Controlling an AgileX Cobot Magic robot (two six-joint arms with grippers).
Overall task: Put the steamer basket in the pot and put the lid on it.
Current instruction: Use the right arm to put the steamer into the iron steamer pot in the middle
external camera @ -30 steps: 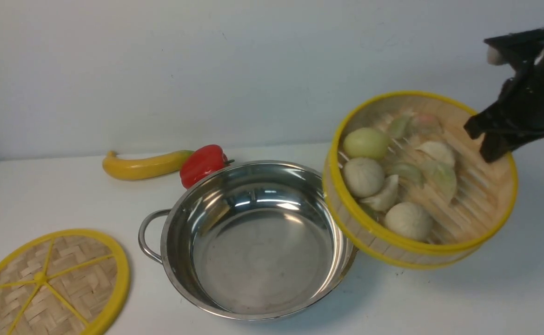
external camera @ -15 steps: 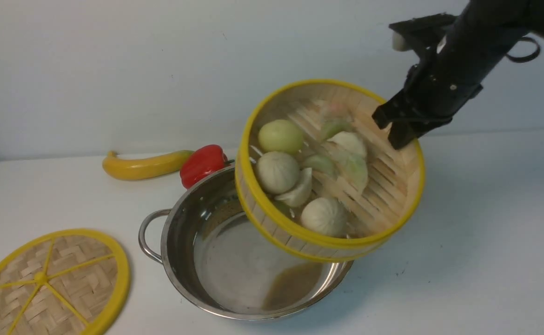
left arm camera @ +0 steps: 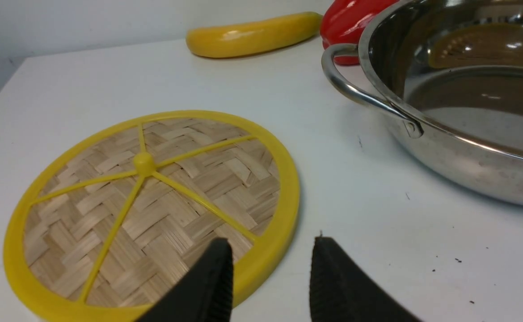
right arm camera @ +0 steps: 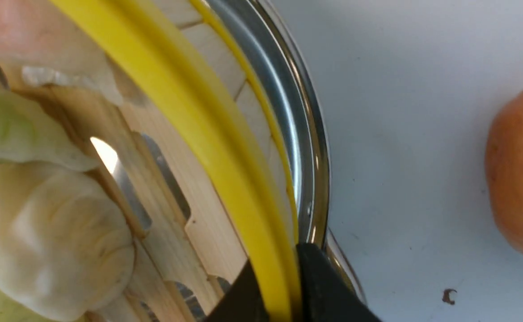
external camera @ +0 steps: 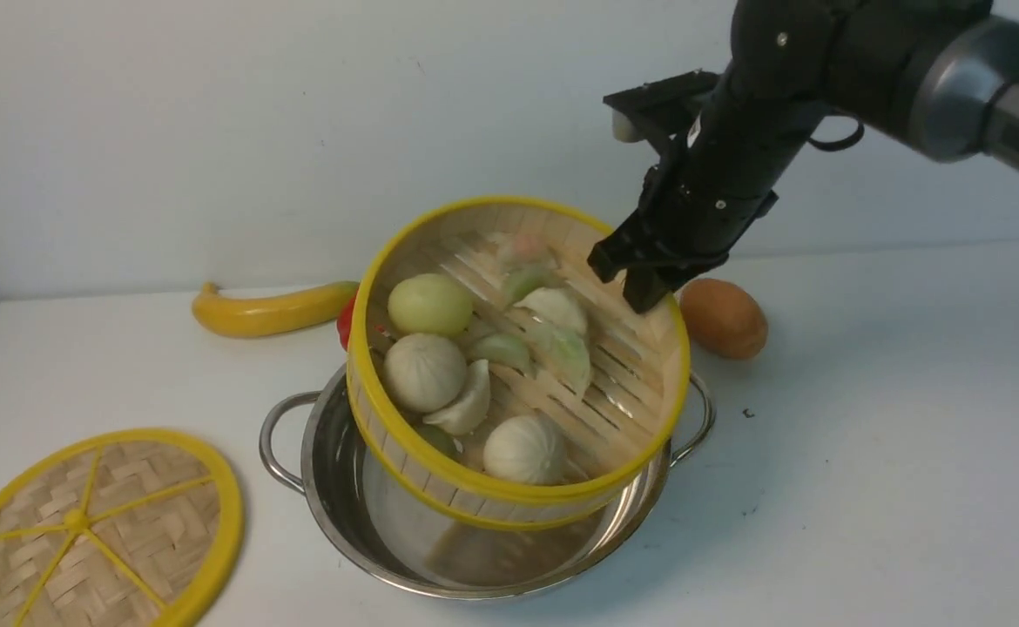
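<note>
From the front, the right end effector (external camera: 638, 280) was pinching the far right part of the yellow rim of the steamer basket (external camera: 623, 392), one finger inside the wall and one outside. The basket hung tilted over the pot (external camera: 328, 492), held side high and near-left side low, dipping toward the steel bowl; whether it touched the metal could not be told. Pale buns and dumplings (external camera: 427, 372) lay on its slatted floor, gathered toward the low side. The pot stood on the white surface (external camera: 875, 453) with a looped handle showing on each side. The lid (external camera: 96, 531) lay flat on the surface, apart from the pot, near the front left corner. Behind the pot lay a yellow banana-shaped fruit (external camera: 270, 306), with a sliver of a red pepper (external camera: 346, 324) peeking out beside the basket, and a brown egg-shaped thing (external camera: 723, 318) rested to the pot's right. In the left wrist view, the left end effector (left arm camera: 270, 273) was spread with nothing between its fingers, one finger over the lid's yellow rim and the other over bare surface; the pot's left handle and wall were close by. In the right wrist view, the two black fingers were pressed onto the basket's yellow rim from either side, with the pot's shiny rim just beyond the basket's wall.
</note>
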